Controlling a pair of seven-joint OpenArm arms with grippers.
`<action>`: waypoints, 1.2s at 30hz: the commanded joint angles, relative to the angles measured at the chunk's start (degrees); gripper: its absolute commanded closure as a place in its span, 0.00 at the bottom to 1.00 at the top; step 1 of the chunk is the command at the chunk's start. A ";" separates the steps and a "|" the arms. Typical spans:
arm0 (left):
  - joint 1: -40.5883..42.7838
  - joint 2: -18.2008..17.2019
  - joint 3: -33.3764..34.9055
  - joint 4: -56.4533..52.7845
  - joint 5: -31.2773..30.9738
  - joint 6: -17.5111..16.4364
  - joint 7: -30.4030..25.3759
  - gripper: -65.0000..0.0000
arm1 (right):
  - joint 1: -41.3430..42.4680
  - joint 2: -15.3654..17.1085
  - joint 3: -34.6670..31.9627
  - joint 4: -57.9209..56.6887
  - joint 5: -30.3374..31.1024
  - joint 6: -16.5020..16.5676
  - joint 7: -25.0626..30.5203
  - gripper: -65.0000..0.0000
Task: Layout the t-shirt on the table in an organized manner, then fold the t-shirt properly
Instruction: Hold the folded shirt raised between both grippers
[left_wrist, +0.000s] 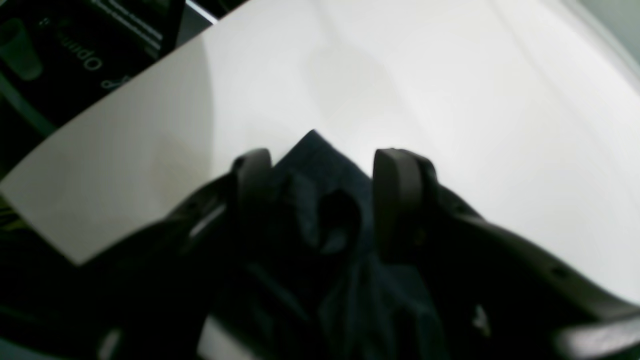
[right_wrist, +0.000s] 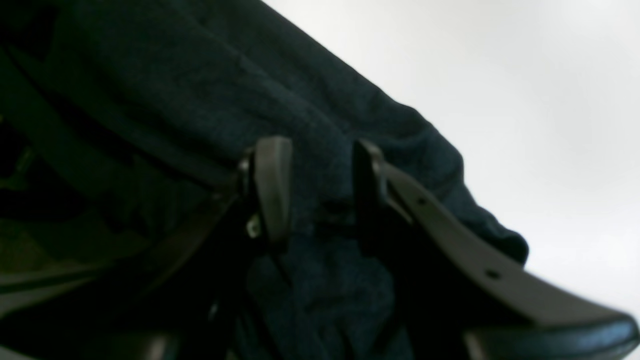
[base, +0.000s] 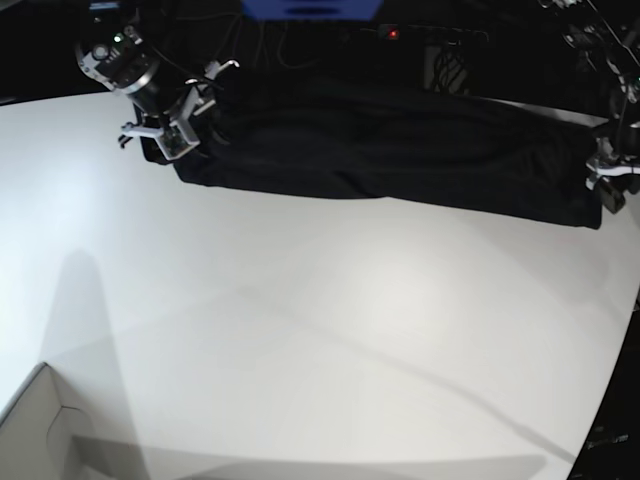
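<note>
T-shirt stretched along table far edge; left gripper jaws apart, cloth between; right gripper part open over cloth.

t-shirt: soft matt black knit cloth, slightly fuzzy, wrinkled. table: smooth white top, low satin sheen, soft reflections. Left gripper fingers: dark matt plastic, smooth. Right gripper arm shell: glossier black plastic.

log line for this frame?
t-shirt: stretched along table far edge | left tool: open astride corner | right tool: fabric between fingers
</note>
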 joint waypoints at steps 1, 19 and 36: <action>0.36 -0.95 -0.23 0.21 -0.46 -0.22 -1.41 0.52 | 0.18 0.30 0.24 0.79 0.89 -0.05 1.43 0.68; -2.81 -3.77 -0.32 -13.41 2.00 -9.45 -1.85 0.52 | 0.26 0.21 -0.02 0.79 0.89 -0.05 1.43 0.68; -5.09 -5.61 -4.28 -13.50 5.16 -9.89 -1.58 0.51 | 4.66 -2.87 0.50 -8.53 0.80 -0.05 -3.14 0.36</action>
